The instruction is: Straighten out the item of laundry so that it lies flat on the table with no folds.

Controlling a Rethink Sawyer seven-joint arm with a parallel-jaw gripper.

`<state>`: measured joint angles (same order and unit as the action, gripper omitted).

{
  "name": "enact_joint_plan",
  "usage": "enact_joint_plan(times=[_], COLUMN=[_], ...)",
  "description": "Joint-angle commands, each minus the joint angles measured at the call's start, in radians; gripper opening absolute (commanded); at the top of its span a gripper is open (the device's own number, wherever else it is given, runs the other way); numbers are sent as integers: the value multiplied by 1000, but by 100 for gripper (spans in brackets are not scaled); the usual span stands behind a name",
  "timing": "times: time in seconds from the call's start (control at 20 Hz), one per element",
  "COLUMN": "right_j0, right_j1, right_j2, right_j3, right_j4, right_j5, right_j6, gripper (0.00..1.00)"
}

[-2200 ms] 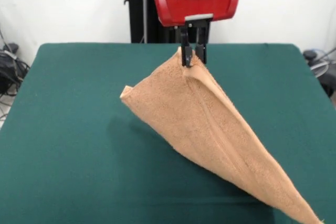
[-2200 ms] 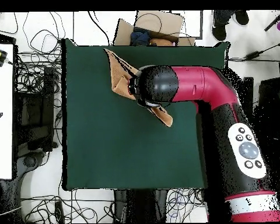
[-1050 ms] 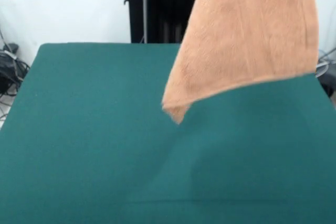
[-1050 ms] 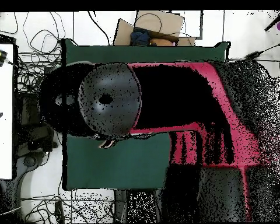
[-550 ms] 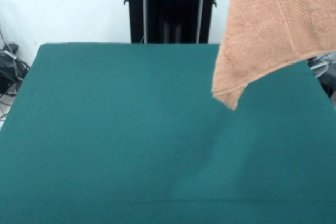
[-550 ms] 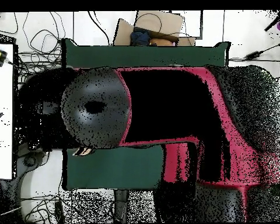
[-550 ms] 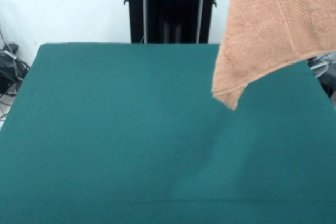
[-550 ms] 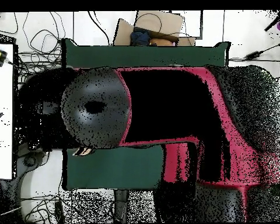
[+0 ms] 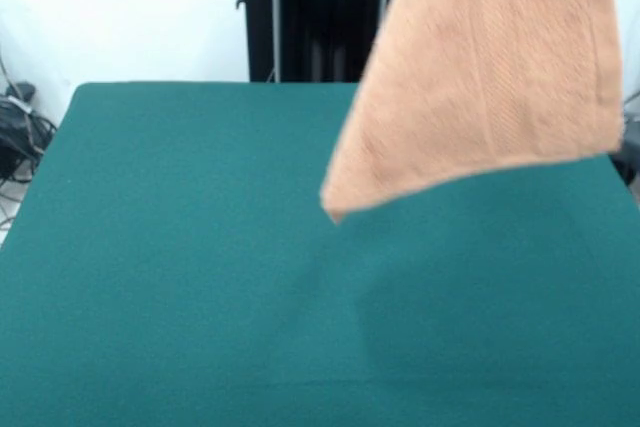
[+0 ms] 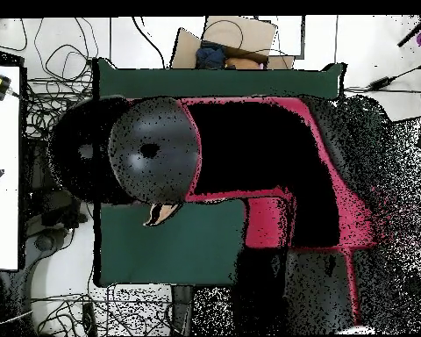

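Now the towel (image 9: pixel 490 77) hangs high in the air, right off the table (image 9: pixel 180 277), with its low corner pointing down at the green cloth. The fingers of the big arm (image 10: pixel 249 167) are shut on the towel, which hangs from up there. To do this well, I think the arm should come down slowly and drag the towel so it spreads flat. Under the towel the table looks bare. Farther back stands the black pedestal (image 9: pixel 310 12).
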<state>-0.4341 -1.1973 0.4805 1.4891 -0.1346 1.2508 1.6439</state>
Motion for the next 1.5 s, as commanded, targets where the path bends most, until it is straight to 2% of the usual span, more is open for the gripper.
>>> enact_joint_plan(times=[0.05, 0.25, 0.75, 0.9, 1.1, 1.25, 1.5], right_j0=[0, 9, 38, 8, -93, -157, -242], right_j1=[148, 137, 123, 192, 309, 363, 449], right_j2=[-51, -65, -84, -75, -33, 0, 61], right_j3=[149, 189, 193, 150, 78, 58, 35], right_j4=[-52, -49, -46, -66, -93, -110, -126], right_j5=[-166, -230, -237, -270, -339, -401, -445], right_j6=[102, 114, 130, 76, -80, -163, -238], gripper=[0, 0, 0, 0, 0, 0, 0])
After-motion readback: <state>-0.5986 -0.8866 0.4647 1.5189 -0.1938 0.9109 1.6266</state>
